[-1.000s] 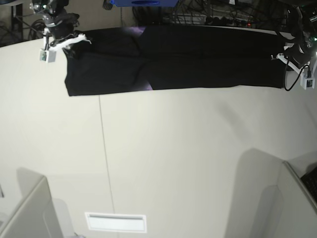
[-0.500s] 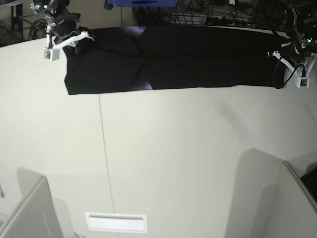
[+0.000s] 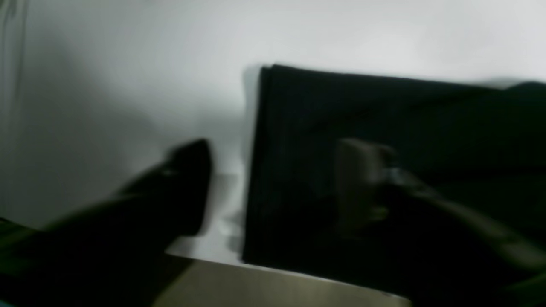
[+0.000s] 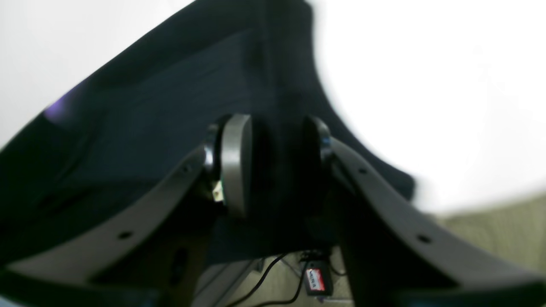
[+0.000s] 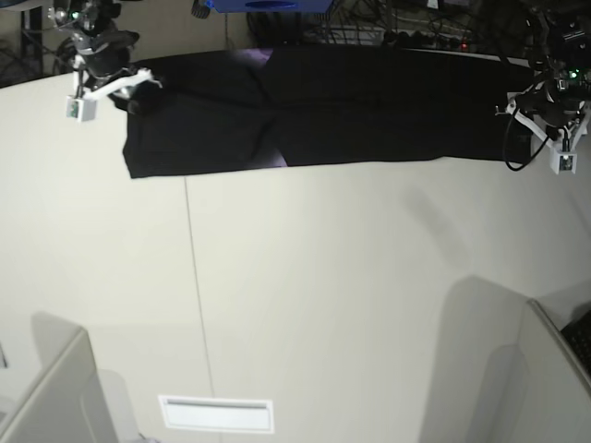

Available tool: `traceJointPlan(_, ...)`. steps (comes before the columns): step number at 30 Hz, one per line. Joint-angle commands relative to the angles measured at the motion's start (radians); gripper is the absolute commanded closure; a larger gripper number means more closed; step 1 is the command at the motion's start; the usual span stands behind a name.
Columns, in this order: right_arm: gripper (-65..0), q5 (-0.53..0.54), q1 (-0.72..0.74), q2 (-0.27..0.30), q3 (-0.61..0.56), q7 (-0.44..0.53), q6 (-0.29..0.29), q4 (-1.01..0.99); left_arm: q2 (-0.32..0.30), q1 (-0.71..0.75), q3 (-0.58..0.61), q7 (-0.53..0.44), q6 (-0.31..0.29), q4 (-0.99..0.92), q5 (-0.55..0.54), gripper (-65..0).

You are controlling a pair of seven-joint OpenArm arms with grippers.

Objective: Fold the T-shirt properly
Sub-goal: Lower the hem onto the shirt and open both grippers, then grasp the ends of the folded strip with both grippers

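At the table's far edge, the right gripper [image 4: 273, 164] stands with its jaws parted, a gap between the pads and dark cloth behind them; nothing is pinched. The left gripper [image 3: 281, 187] is also spread, one finger over bare table, the other over the shirt's end. The shirt [image 5: 323, 111] lies as a long black band along the far side of the table [image 5: 323, 295], each gripper at one end.
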Motion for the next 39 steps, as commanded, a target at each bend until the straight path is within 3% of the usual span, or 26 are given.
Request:
traceJointPlan(1, -13.5, 0.009, 0.013, 0.006, -0.01, 0.022, 0.053, 0.018, -0.008, 0.003, -0.013, -0.008, -0.001, 0.013, 0.006, -15.0)
traceJointPlan(2, -9.3, 0.007, 0.022, 0.006, -0.022, 0.019, 0.09, 0.016, -0.001, 0.003, -0.015, -0.008, -0.001, 0.013, 0.008, -1.3)
traceJointPlan(3, -3.0, 0.007, 0.036, 0.006, -0.03, 0.017, 0.119, 0.015, 0.003, 0.002, -0.015, -0.008, -0.001, 0.01, 0.014, 0.0)
traceJointPlan(4, 0.0, 0.007, 0.053, 0.003, -0.033, 0.014, 0.128, 0.012, 0.003, -0.006, -0.015, -0.008, -0.001, 0.001, 0.014, 0.0)
traceJointPlan(9, 0.0, 0.007, 0.148, 0.004, -0.05, -0.09, 0.056, -0.102, -0.003, -0.021, -0.007, -0.008, -0.001, -0.071, 0.016, 0.0)
traceJointPlan(14, 0.0, 0.007, 0.222, 0.006, -0.045, -0.109, 0.051, -0.251, -0.006, -0.06, 0.056, -0.008, 0.003, -0.183, 0.017, 0.0)
traceJointPlan(19, 0.0, 0.007, 0.278, 0.039, -0.044, -0.106, 0.051, -0.343, 0.005, -0.147, 0.151, -0.092, 0.003, -0.36, 0.135, 0.0)
traceJointPlan(26, 0.0, 0.004, 0.403, 0.09, 0.021, -0.106, 0.051, -0.464, 0.089, -0.285, 0.261, -0.129, 0.003, -0.432, 0.255, 0.0)
traceJointPlan(33, 0.0, -0.168, 0.547, 0.102, 0.035, -0.106, 0.054, -0.573, 0.175, -0.408, 0.316, -0.054, 0.003, -0.421, 0.345, 0.0)
traceJointPlan(39, 0.0, -0.206, 0.596, 0.11, 0.036, -0.106, 0.056, -0.616, 0.181, -0.43, 0.321, -0.054, 0.003, -0.42, 0.342, 0.0)
